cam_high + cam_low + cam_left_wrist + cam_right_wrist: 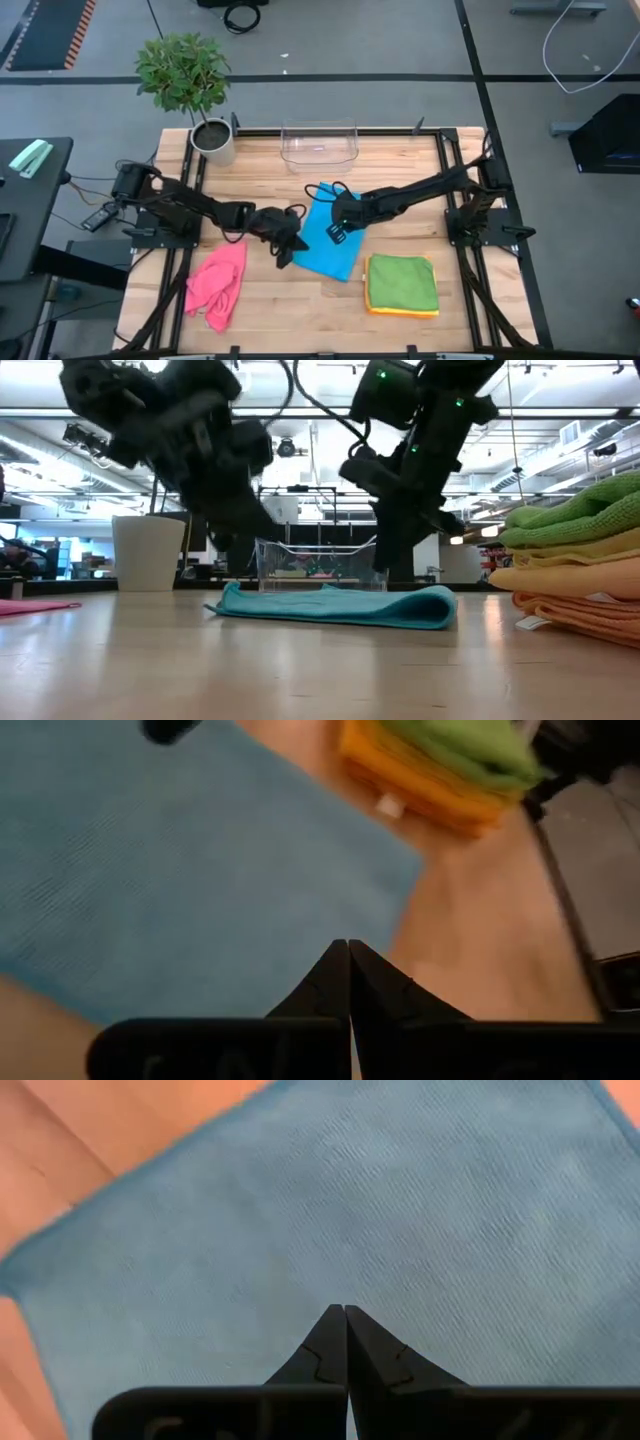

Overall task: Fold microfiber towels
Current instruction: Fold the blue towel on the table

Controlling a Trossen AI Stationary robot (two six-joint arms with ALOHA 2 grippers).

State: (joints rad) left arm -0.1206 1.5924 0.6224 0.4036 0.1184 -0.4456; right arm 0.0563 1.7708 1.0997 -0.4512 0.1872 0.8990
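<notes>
Both claws, left point(285, 243) and right point(338, 232), clenched empty mid-frame over blue towel point(330, 238); we judge it light, limp: pinch a corner.

The low view's right edge cuts off the folded stack point(580, 575) of towels.

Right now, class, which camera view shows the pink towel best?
The high view: the whole crumpled pink towel lies on the table's left side. The low view catches only a thin pink edge at the far left. Neither wrist view shows it.
</notes>
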